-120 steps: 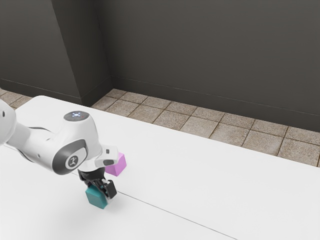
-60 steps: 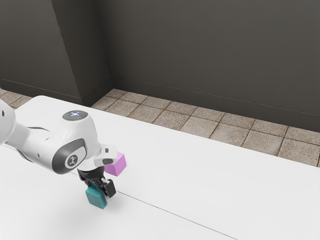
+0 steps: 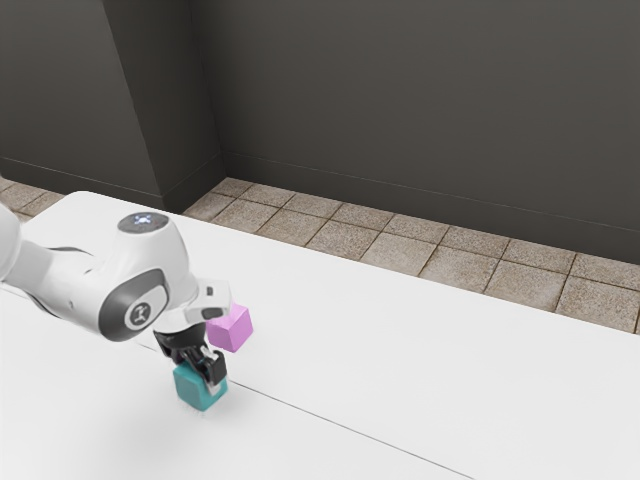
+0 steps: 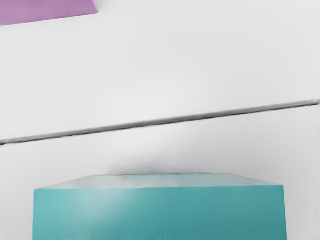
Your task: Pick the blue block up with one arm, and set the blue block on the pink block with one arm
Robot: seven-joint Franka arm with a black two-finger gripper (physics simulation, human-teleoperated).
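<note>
Bent low, hand (image 3: 200, 368) grips blue block (image 3: 194, 391) (pink block (image 3: 232, 328) near).

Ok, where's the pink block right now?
The pink block sits on the white table in the exterior view's lower left, just beyond the blue block, across the dark seam from it.

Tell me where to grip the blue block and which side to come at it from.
Take the blue block by two opposite upright faces, coming straight down from above. It is a cube with its top level, so those flat parallel sides suit the claw, which grips it so. The pink block stands apart, out of the way.
</note>
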